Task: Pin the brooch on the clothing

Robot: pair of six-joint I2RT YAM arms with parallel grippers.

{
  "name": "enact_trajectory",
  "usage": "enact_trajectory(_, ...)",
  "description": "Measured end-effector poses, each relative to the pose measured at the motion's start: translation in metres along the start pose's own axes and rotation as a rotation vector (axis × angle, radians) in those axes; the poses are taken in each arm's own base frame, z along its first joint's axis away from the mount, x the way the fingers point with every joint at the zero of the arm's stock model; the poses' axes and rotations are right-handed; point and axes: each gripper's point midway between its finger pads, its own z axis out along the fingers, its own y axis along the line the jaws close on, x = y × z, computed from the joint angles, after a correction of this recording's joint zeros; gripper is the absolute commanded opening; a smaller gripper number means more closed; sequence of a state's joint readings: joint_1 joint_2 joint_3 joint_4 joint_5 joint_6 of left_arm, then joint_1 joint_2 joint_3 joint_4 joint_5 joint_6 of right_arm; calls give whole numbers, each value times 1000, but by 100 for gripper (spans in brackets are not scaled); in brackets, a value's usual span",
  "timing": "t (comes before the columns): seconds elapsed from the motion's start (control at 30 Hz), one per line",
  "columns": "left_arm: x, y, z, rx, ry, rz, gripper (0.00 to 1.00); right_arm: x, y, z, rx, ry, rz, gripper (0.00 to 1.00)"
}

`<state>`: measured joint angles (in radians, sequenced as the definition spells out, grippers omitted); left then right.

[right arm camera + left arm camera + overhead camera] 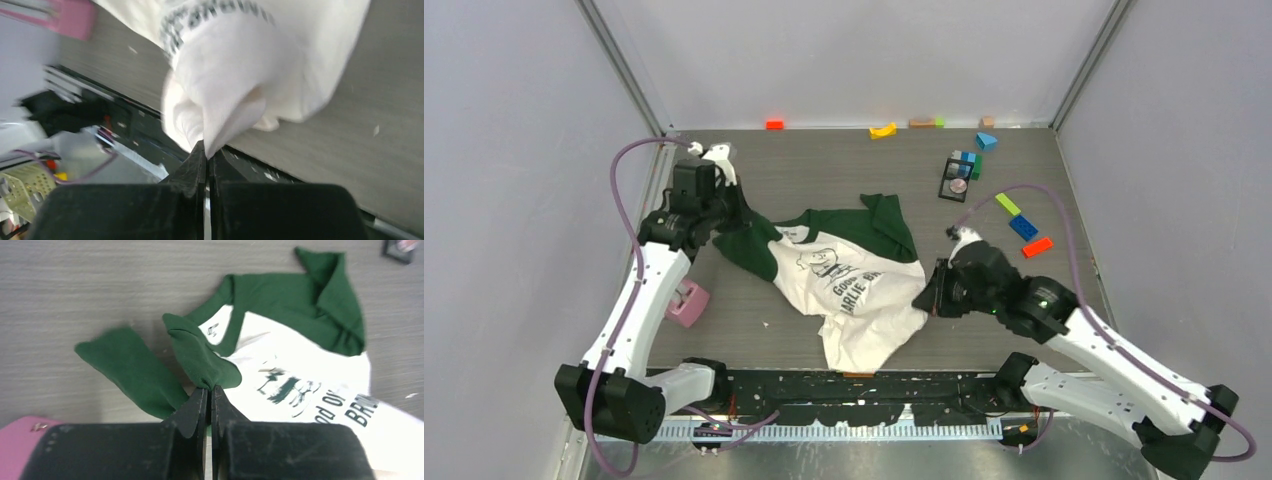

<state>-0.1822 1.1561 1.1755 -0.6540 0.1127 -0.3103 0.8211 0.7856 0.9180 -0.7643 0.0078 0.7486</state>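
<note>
The clothing (854, 290), a white T-shirt with dark green sleeves and a cartoon print, lies crumpled in the middle of the table. My left gripper (740, 220) is shut on a fold of its green sleeve (200, 357), seen pinched at the fingertips in the left wrist view (210, 388). My right gripper (926, 298) is shut on a bunched white edge of the shirt (245, 75), with the cloth caught between its tips (207, 150). The brooch (958, 186), a small pinkish disc, rests on a little black tray (954, 192) at the back right, apart from both grippers.
Coloured toy blocks lie along the back wall (882, 130) and at the right (1024, 226). A pink block (688, 303) sits beside the left arm. Grey walls close in the table on both sides, and a black rail (854, 385) runs along the near edge.
</note>
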Motion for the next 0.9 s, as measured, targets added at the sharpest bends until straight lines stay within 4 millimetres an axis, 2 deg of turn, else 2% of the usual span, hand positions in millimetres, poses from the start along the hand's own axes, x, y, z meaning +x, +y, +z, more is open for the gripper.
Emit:
enact_trajectory(0.03,6,4,-1,-18,16,11,0,22,-15,8,40,67,31,17)
enact_trajectory(0.07,12,11,-1,-44,29,26,0,43,-31,16,88,136,61,35)
enact_trajectory(0.1,19,18,-2,-75,43,36,0,63,-47,21,144,198,90,46)
enact_trajectory(0.13,25,25,-2,-106,57,49,0,77,-58,21,185,239,112,68)
enact_trajectory(0.17,31,31,-2,-131,67,56,0,89,-69,19,228,277,128,75)
enact_trajectory(0.2,37,38,-2,-161,80,64,0,95,-76,15,261,298,135,86)
enact_trajectory(0.27,47,50,-2,-215,106,85,0,91,-81,12,293,284,116,97)
enact_trajectory(0.3,49,55,-2,-237,113,93,0,84,-81,12,317,271,98,99)
enact_trajectory(0.37,51,62,-3,-272,120,109,0,55,-74,15,351,212,38,99)
enact_trajectory(0.43,51,69,-4,-310,120,122,0,14,-60,26,389,141,-47,100)
enact_trajectory(0.53,53,79,-2,-357,140,142,0,-52,-35,62,413,21,-169,98)
enact_trajectory(0.6,57,82,1,-373,158,148,0,-80,-29,97,429,-6,-246,97)
enact_trajectory(0.7,65,87,4,-391,186,153,0,-99,-38,146,441,18,-320,92)
enact_trajectory(0.77,69,90,5,-397,199,155,0,-109,-55,180,457,52,-339,91)
enact_trajectory(0.9,70,91,6,-401,203,156,0,-132,-87,231,514,77,-363,90)
